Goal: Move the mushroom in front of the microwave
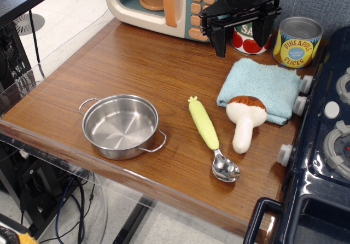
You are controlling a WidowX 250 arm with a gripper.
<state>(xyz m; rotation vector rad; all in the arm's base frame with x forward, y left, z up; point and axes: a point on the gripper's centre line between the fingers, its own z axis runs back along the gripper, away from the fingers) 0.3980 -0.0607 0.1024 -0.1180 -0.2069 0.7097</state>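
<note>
Mushroom [245,121]: small plush toy, brown cap, thick cream-white stem. Lies on its side on the wooden surface [142,69], cap pointing to the rear and resting on the near edge of a light blue cloth [262,85], stem pointing toward the front edge. Just right of a green-handled spoon [210,137], apart from it.

Microwave [164,6]: toy, cream body, teal front, orange door handle and buttons, orange plate visible inside. Stands upright at the rear of the surface, well apart from the mushroom.

Wooden table [136,63]; pale floor [71,19]; blue-grey wall [322,0].
</note>
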